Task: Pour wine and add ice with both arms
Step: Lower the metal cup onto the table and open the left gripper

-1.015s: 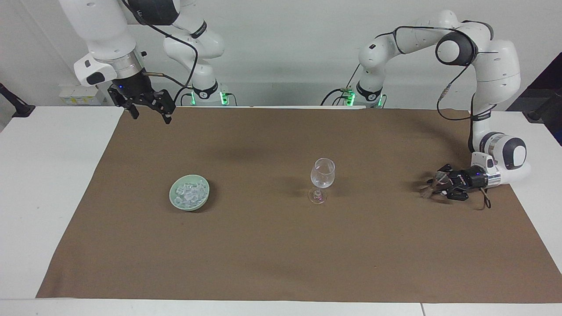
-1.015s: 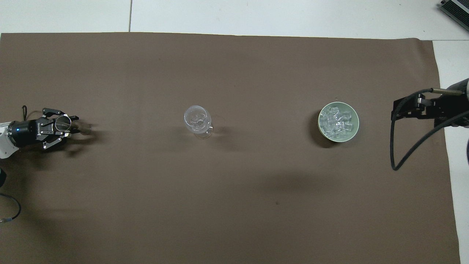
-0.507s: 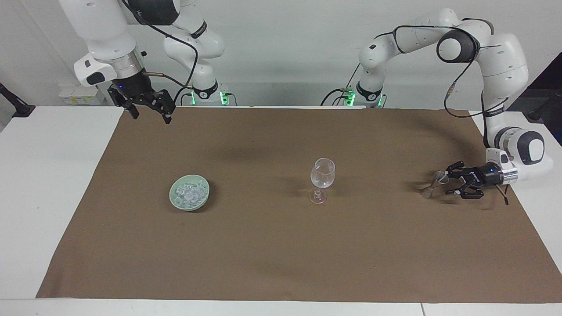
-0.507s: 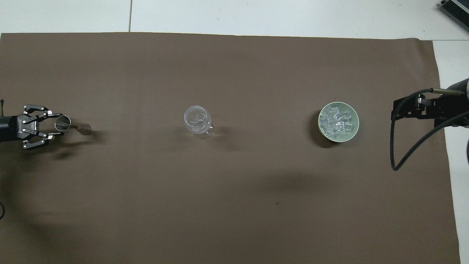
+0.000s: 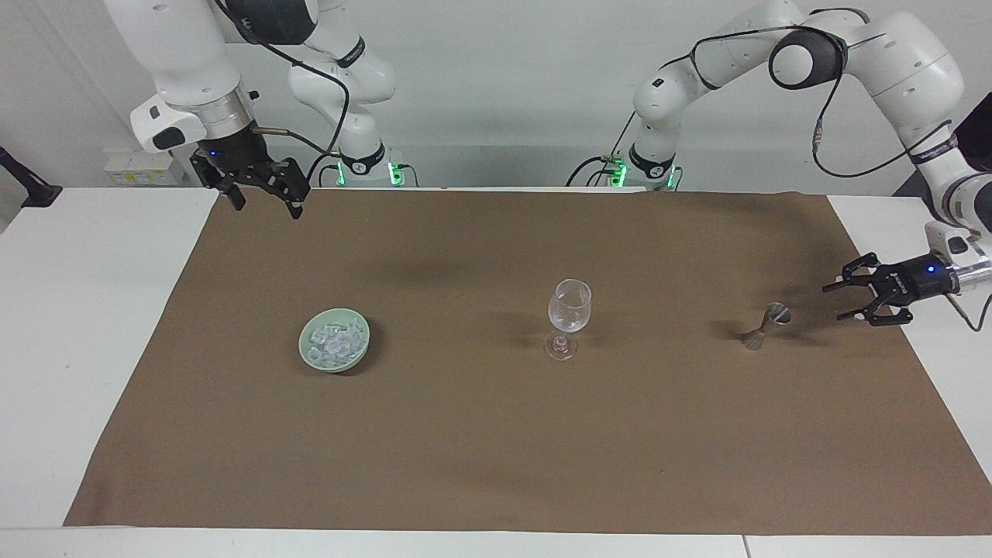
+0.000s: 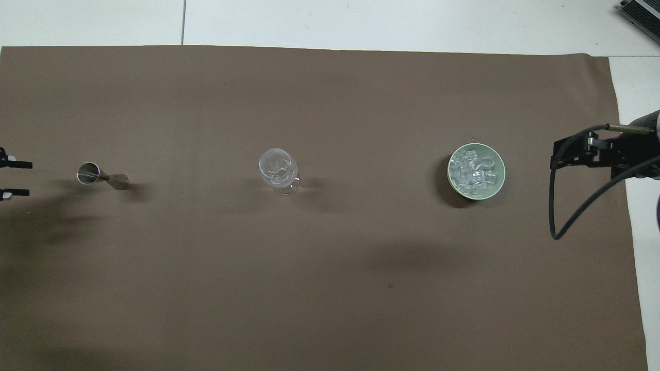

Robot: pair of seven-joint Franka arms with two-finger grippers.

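The ice (image 5: 335, 338) is a heap of small clear cubes in a pale green bowl (image 5: 310, 353) toward the right arm's end of the table; it also shows in the overhead view (image 6: 475, 170). A clear stemmed wine glass (image 5: 570, 308) stands upright mid-table (image 6: 278, 169). A small metal jigger (image 5: 766, 325) stands on the cloth toward the left arm's end (image 6: 99, 176). My left gripper (image 5: 833, 302) is open and empty, low, beside the jigger and apart from it. My right gripper (image 5: 266, 208) is open and empty, raised over the cloth's corner near the robots.
A brown cloth (image 5: 496, 449) covers most of the white table (image 5: 93, 325). The right arm's black cable (image 6: 562, 216) hangs over the cloth's edge beside the bowl. Only the left gripper's fingertips (image 6: 20, 165) show at the overhead view's edge.
My left gripper was around the jigger; it has let go and drawn back toward the left arm's end of the table. The jigger stays standing. The right arm has not moved.
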